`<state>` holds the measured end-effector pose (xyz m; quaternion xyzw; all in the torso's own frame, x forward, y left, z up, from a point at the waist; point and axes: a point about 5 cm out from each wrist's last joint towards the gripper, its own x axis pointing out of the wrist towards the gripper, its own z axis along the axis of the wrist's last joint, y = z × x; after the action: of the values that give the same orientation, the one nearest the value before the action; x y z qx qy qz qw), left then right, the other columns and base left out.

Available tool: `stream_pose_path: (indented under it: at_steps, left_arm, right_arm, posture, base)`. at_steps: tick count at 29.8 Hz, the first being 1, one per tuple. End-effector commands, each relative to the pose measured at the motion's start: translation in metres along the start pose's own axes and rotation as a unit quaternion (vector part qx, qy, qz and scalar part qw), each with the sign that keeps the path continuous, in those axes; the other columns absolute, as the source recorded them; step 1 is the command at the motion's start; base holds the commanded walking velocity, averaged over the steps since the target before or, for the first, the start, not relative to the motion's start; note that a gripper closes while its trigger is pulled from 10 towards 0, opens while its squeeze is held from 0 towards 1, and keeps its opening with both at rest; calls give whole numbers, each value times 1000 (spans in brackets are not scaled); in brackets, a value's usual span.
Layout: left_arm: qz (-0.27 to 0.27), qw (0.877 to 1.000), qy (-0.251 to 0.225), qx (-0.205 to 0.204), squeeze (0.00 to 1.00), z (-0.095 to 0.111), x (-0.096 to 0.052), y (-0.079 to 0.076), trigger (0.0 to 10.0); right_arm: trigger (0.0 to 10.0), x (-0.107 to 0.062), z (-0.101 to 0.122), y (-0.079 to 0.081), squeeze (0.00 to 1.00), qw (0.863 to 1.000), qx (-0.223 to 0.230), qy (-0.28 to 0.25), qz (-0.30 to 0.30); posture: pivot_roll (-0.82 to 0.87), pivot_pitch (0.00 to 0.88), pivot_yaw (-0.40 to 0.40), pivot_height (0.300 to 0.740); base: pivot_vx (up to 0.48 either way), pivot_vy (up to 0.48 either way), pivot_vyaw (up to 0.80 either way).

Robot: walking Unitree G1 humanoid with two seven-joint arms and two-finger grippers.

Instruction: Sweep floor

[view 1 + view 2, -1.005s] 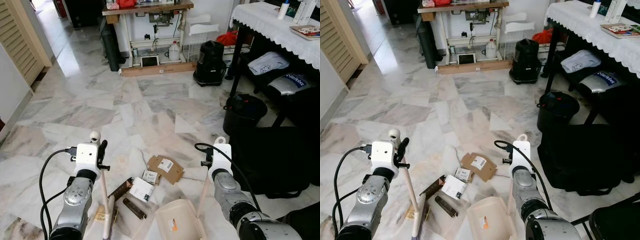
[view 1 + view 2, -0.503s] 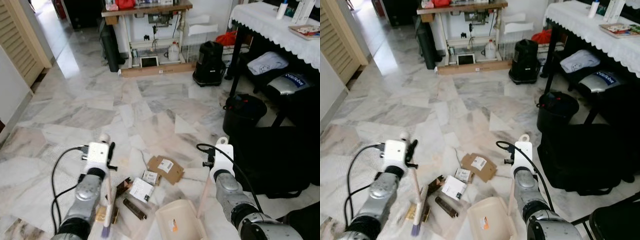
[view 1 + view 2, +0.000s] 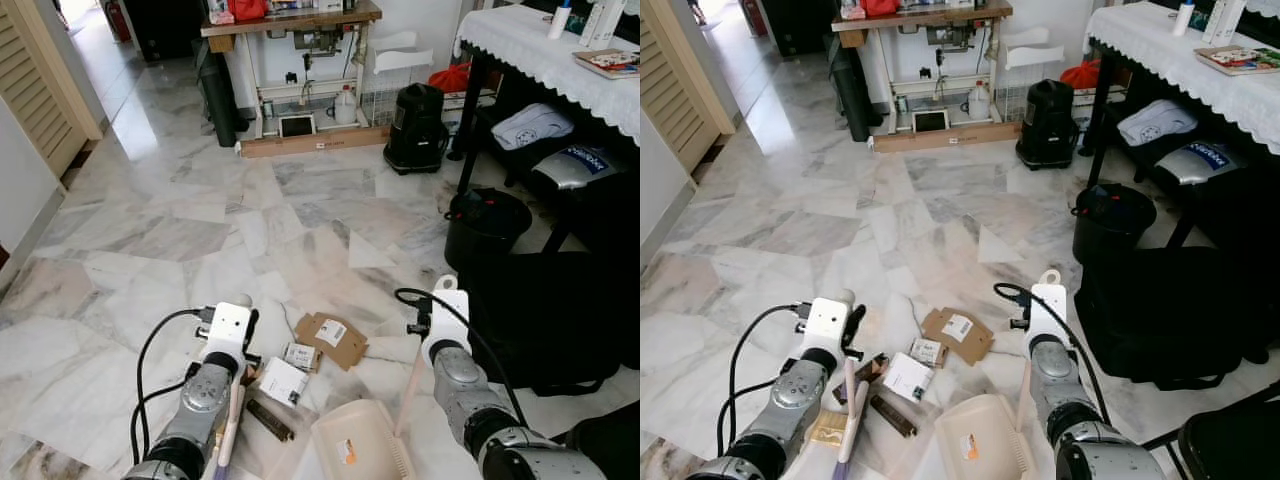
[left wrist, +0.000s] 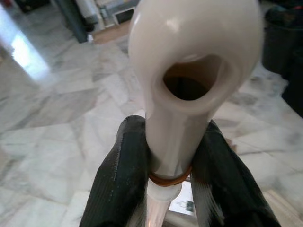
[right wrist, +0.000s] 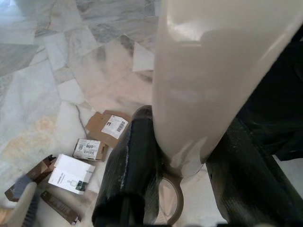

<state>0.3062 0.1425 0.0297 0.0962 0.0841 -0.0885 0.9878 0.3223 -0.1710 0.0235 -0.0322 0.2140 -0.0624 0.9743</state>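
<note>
I stand over a white-and-grey marble floor [image 3: 150, 230] strewn with packaging, and the sweeping step is in hand. My right pincer [image 5: 189, 165] is clamped on the cream handle of the beige plastic dustpan [image 3: 355, 445], whose pan sits on the floor below and just inboard of that pincer, its mouth turned toward the litter. My left pincer [image 4: 168, 165] grips the neck of the pale plastic broom handle [image 4: 189, 71], both black fingers [image 4: 120, 175] pressed against it; the broom [image 3: 847, 420] slants down from it to the floor. Between the two pincers lie a flattened brown cardboard piece [image 3: 330, 338], a white printed box [image 3: 283, 380], a small grey carton [image 3: 300, 354] and a dark brown strip [image 3: 270, 418]. Next, I judge, the bristles must draw these toward the pan while my right pincer holds it steady and flat.
</note>
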Motion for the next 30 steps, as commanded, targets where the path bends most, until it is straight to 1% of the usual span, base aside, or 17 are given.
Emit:
stream_pose_path:
  at_steps: [1, 9, 12, 14, 16, 19, 20, 22, 24, 27, 30]
  left_arm:
    - [-38, 999, 14, -15, 0, -5, -1, -10, 10000]
    - [-59, 997, -5, -56, 0, 1, 0, -14, 10000]
    - [-64, 996, -9, -62, 0, 2, 0, -15, 10000]
    - [-74, 994, -21, -79, 0, 6, 1, -16, 10000]
    - [-76, 993, -24, -82, 0, 7, 1, -16, 10000]
    - [-88, 989, -45, -114, 0, 16, 2, -18, 10000]
    - [-88, 989, -45, -114, 0, 16, 2, -18, 10000]
    - [-104, 983, -53, -139, 0, 21, 3, -21, 10000]
    - [-109, 981, -55, -148, 0, 23, 3, -22, 10000]
    - [-105, 978, -62, -170, 0, 27, 4, -22, 10000]
    - [-87, 972, -75, -206, 0, 32, 5, -18, 10000]
  right_arm:
    - [10000, -2, -8, 0, 0, 1000, -2, 18, -3]
    - [10000, -2, -7, 5, 0, 1000, -5, 20, 3]
    - [10000, -2, -7, 6, 0, 1000, -5, 20, 4]
    - [10000, -2, -7, 7, 0, 1000, -5, 21, 5]
    - [10000, -2, -7, 7, 0, 1000, -5, 21, 5]
    - [10000, -2, -7, 8, 0, 1000, -5, 22, 6]
    - [10000, -2, -7, 8, 0, 1000, -5, 22, 6]
    - [10000, -2, -7, 8, 0, 1000, -6, 23, 6]
    - [10000, -2, -7, 8, 0, 1000, -6, 24, 6]
    - [10000, -1, -6, 8, 0, 1000, -8, 24, 6]
    - [10000, -1, -6, 9, 0, 1000, -8, 25, 7]
  posture:
    - [-221, 0, 97, 740]
    - [-212, 0, 98, 740]
    - [-209, 0, 98, 740]
    - [-205, 0, 97, 740]
    - [-205, 0, 97, 740]
    - [-201, 0, 95, 740]
    - [-201, 0, 95, 740]
    - [-199, 0, 94, 740]
    - [-199, 0, 93, 740]
    - [-196, 0, 92, 740]
    - [-194, 0, 91, 740]
  base:
    - [0, 0, 0]
    - [0, 0, 0]
    - [0, 0, 0]
    - [0, 0, 0]
    - [0, 0, 0]
    - [0, 0, 0]
    - [0, 0, 0]
    - [0, 0, 0]
    - [0, 0, 0]
    - [0, 0, 0]
    - [0, 0, 0]
